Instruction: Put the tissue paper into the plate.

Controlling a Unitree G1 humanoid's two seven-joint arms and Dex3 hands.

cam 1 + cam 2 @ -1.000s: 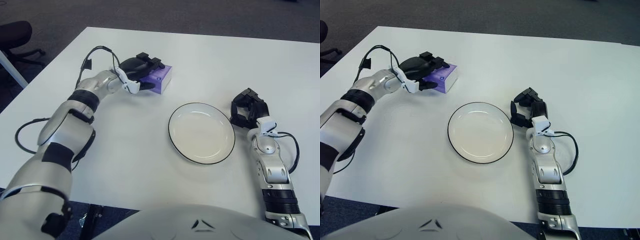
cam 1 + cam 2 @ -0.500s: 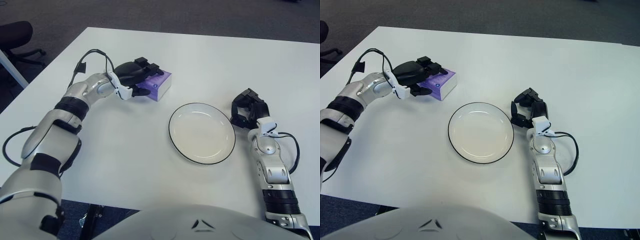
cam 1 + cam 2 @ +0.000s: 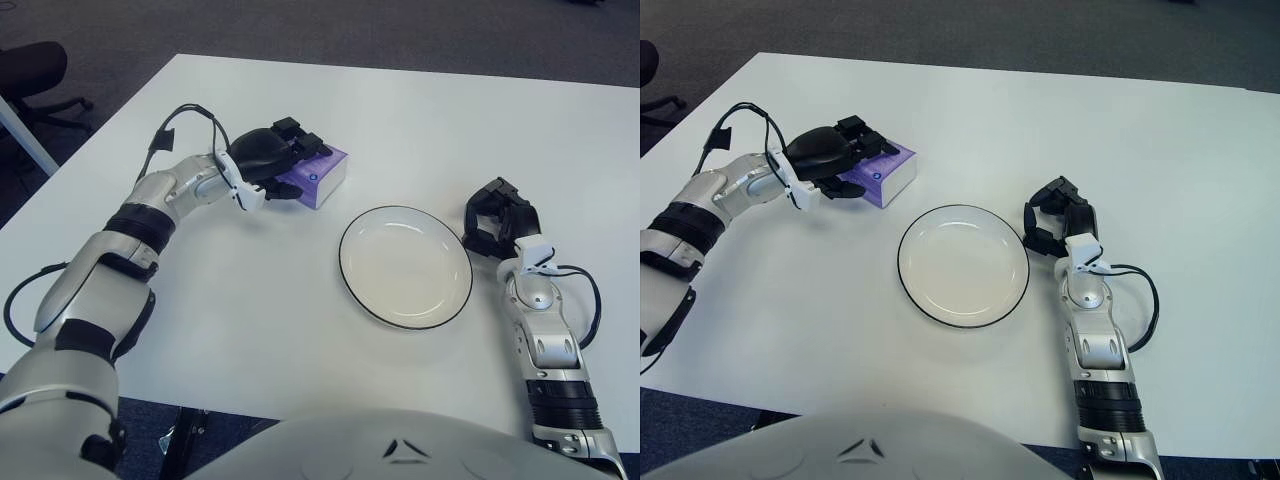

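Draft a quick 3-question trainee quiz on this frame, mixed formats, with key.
1. True or false: the tissue pack already lies in the plate.
2. Which hand grasps the tissue pack: A) left hand B) right hand C) neither?
3. On which side of the plate does the idle right hand show?

Key: 1. False, it is on the table, to the plate's upper left. 2. A. 3. The plate's right.
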